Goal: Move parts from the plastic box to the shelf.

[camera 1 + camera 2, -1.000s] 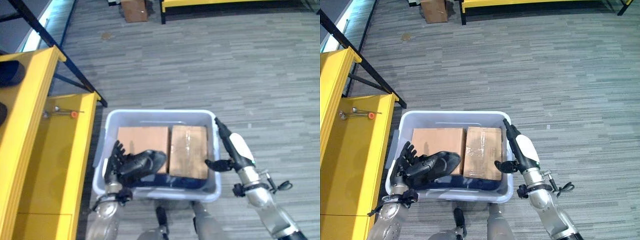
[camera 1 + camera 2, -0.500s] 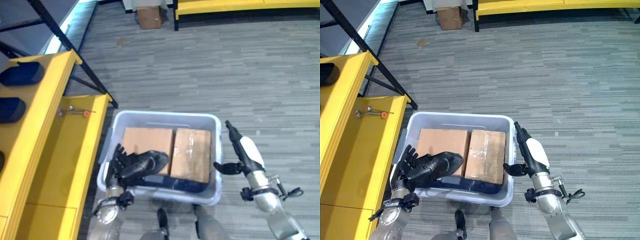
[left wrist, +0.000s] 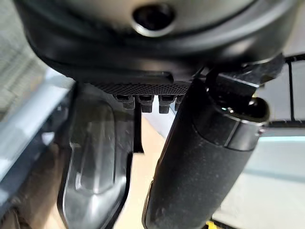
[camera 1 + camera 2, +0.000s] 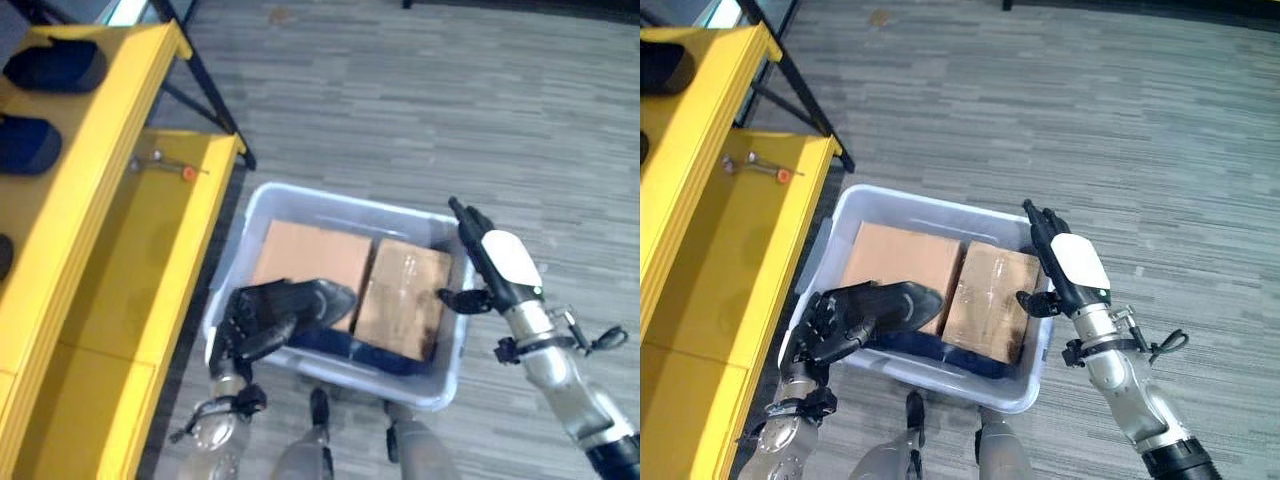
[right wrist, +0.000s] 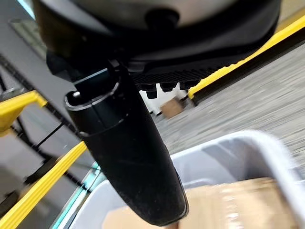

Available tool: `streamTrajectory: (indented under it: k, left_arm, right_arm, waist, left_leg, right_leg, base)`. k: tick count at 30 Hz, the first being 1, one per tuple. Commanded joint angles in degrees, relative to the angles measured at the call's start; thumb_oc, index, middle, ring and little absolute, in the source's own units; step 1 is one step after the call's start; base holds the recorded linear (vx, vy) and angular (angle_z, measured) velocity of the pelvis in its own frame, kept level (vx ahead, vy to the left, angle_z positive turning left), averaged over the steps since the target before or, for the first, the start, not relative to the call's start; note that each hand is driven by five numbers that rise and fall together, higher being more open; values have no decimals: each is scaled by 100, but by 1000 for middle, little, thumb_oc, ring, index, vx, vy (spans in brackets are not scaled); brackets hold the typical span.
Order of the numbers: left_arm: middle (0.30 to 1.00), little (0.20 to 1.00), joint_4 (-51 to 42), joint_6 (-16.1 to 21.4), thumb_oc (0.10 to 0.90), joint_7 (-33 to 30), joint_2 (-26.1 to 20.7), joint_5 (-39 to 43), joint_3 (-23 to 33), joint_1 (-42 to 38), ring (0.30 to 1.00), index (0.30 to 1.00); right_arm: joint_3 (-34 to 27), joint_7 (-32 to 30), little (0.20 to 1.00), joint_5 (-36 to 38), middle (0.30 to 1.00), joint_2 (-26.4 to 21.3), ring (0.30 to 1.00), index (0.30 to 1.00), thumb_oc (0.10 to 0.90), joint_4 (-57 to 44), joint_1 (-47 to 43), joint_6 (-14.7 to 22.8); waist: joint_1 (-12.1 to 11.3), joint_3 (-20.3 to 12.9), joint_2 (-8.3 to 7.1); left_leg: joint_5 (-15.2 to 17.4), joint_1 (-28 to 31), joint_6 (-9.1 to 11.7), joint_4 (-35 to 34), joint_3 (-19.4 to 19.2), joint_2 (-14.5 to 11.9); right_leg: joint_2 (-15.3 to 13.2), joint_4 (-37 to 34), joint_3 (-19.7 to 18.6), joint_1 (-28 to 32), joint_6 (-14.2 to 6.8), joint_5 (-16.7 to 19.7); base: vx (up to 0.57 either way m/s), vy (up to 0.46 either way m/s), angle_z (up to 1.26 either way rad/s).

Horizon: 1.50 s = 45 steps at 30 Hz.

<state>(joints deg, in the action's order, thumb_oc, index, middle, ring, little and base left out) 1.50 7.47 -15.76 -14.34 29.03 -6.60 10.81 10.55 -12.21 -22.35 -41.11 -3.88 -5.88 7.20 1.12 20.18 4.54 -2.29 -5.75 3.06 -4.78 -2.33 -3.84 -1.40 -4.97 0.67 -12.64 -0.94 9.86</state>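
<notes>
Grey plank floor (image 4: 420, 110) runs under our plastic box (image 4: 440, 385), with the yellow shelf (image 4: 150, 270) beside it on our left. Two cardboard cartons (image 4: 902, 268) fill the box. Our left hand (image 4: 248, 325) is open at a black part (image 4: 310, 300) over the near-left carton. Its wrist view adds the part's glossy moulded face (image 3: 95, 162). Our right hand (image 4: 1060, 262) hangs at the box's right rim, fingers straight, thumb out. Three dark parts (image 4: 55, 65) lie on the shelf.

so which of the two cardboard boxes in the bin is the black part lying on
The cardboard box on the robot's left, beside the left hand: the black part overlaps its near edge. The taped box is bare.
</notes>
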Motion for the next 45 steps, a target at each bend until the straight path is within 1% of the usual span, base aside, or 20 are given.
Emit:
streamTrajectory:
  k: [1,4,5,6,7,9,10,11,12,14,16,27,32,36,42,45]
  left_arm:
    - [1000,1000,-412,516,900,-127,-167,79,314,-170,1000,1000]
    - [1000,1000,-362,511,900,-191,-165,90,296,-242,1000,1000]
    - [1000,1000,-331,513,900,-222,-165,82,265,-293,1000,1000]
    - [1000,1000,-329,514,900,-222,-165,82,268,-295,1000,1000]
    - [1000,1000,-337,516,900,-232,-169,74,247,-320,1000,1000]
    - [1000,1000,-329,497,900,-236,-169,70,226,-361,1000,1000]
    - [1000,1000,-307,481,900,-226,-162,69,203,-379,1000,1000]
    - [1000,1000,-306,481,900,-226,-162,69,204,-379,1000,1000]
    - [1000,1000,-288,458,900,-210,-154,87,175,-399,1000,1000]
    - [1000,1000,-251,433,900,-201,-148,131,145,-435,1000,1000]
    - [1000,1000,-230,414,900,-206,-152,145,140,-443,1000,1000]
    - [1000,1000,-218,468,900,-307,-122,229,154,-485,1000,1000]
    - [1000,1000,-219,528,900,-355,-107,303,195,-507,1000,1000]
    - [1000,1000,-144,570,900,-414,-88,351,233,-537,1000,1000]
    - [1000,1000,-91,634,900,-546,-108,335,396,-562,1000,1000]
    - [1000,1000,-87,634,900,-595,-115,324,453,-579,1000,1000]
  right_arm:
    - [93,-175,1000,158,1000,36,1000,1000,900,-150,-396,234]
    - [222,-153,1000,369,1000,232,1000,1000,900,-14,-511,191]
    - [363,-108,1000,578,1000,396,1000,1000,900,111,-598,159]
    - [368,-109,1000,578,1000,398,1000,1000,900,116,-605,161]
    - [462,-94,1000,734,1000,500,1000,1000,900,152,-665,163]
    - [577,15,1000,1192,1000,697,1000,1000,900,229,-732,173]
    - [690,130,1000,1587,1000,838,1000,1000,900,293,-772,182]
    - [691,129,1000,1587,1000,838,1000,1000,900,294,-773,183]
    - [802,266,1000,2118,1000,976,1000,1000,900,396,-820,138]
    - [983,401,1000,2653,1000,1165,1000,1000,900,514,-877,121]
    - [1086,448,1000,2848,1000,1245,1000,1000,900,567,-956,107]
    - [1571,587,1000,2880,1000,1403,1000,1000,900,605,-1435,79]
    - [1972,789,1000,3006,1000,1564,1000,1000,900,800,-1714,63]
    - [2161,874,1000,2995,1000,1664,1000,1000,900,1072,-1817,33]
    - [2196,938,1000,3347,1000,1810,1000,1000,900,1245,-1758,-13]
    - [2247,980,1000,3739,1000,1933,1000,1000,900,1363,-1729,-46]
  waist:
    - [70,-467,-157]
    - [36,-411,-158]
    - [14,-376,-159]
    - [15,-375,-160]
    - [10,-363,-159]
    - [2,-340,-157]
    - [-1,-329,-154]
    - [0,-328,-154]
    - [-6,-308,-144]
    - [-20,-293,-130]
    - [-29,-276,-117]
    - [-114,-210,-39]
    - [-194,-138,-57]
    - [-258,-102,-72]
    - [-339,-57,-107]
    - [-392,-20,-129]
  left_leg:
    - [-424,-369,3,10,-318,121]
    - [-433,-422,-4,10,-286,135]
    - [-432,-450,-9,10,-278,145]
    - [-432,-452,-9,10,-279,145]
    - [-429,-467,-13,11,-276,151]
    - [-429,-491,-20,8,-280,153]
    - [-426,-500,-23,8,-279,160]
    - [-426,-501,-23,8,-279,160]
    - [-422,-513,-27,5,-283,173]
    - [-413,-521,-27,2,-291,187]
    - [-405,-517,-29,-5,-298,198]
    - [-370,-538,-39,-22,-303,252]
    - [-370,-577,-57,-22,-249,284]
    - [-382,-605,-58,-22,-204,304]
    - [-395,-643,-55,-22,-150,310]
    - [-411,-682,-52,-22,-112,310]
  right_leg:
    - [-59,917,-38,171,-184,-1386]
    - [-61,931,-42,119,-182,-1388]
    - [-62,942,-46,81,-183,-1382]
    - [-62,944,-47,78,-183,-1383]
    - [-60,946,-57,58,-182,-1381]
    - [-70,944,-70,29,-188,-1370]
    - [-77,940,-74,16,-190,-1365]
    - [-77,941,-74,15,-190,-1365]
    - [-84,927,-84,2,-196,-1355]
    - [-92,907,-100,-3,-193,-1351]
    - [-97,896,-114,-8,-194,-1345]
    - [-163,826,-114,-25,-219,-1298]
    - [-192,800,-84,-32,-236,-1267]
    - [-221,792,-42,-34,-249,-1253]
    - [-232,794,18,-51,-258,-1239]
    - [-233,801,51,-74,-262,-1227]
  base:
    - [-2,1,17]
    - [1,5,10]
    - [8,11,9]
    - [16,16,6]
    - [0,0,0]
    - [0,0,0]
    - [0,0,0]
    - [0,0,0]
    - [0,0,0]
    - [13,16,-1]
    - [6,12,-2]
    - [0,2,0]
    - [0,0,0]
    - [-21,29,5]
    - [-10,6,6]
    - [-21,6,5]
